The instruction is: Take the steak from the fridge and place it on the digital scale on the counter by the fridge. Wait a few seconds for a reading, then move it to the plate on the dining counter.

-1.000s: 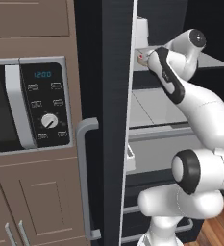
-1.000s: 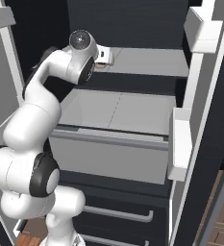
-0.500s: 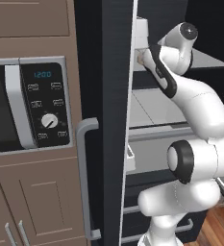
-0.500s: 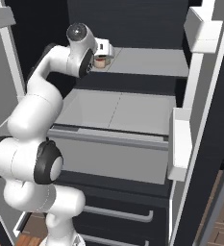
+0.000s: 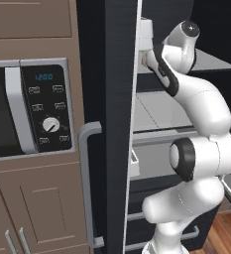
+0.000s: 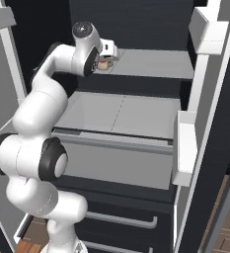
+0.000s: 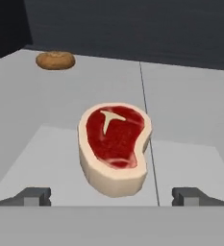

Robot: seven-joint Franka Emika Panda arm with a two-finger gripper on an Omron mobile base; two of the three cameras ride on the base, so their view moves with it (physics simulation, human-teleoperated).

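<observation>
- The steak (image 7: 114, 146) lies flat on a light grey fridge shelf (image 7: 190, 110), in the centre of the hand view, with its red face and white bone mark facing up.
- The claw (image 7: 112, 196) has its two fingers spread wide apart, one near the lower left and one near the lower right of that frame, holding nothing; the steak sits between and just beyond them.
- A small brown bun (image 7: 55, 60) rests on the same shelf, upper left, well apart from the steak.
- In the right base view the steak (image 6: 103, 64) shows at upper centre, just beside the hand.
- The fridge (image 5: 118, 124) door stands open; a microwave (image 5: 28, 114) sits at the left.
</observation>
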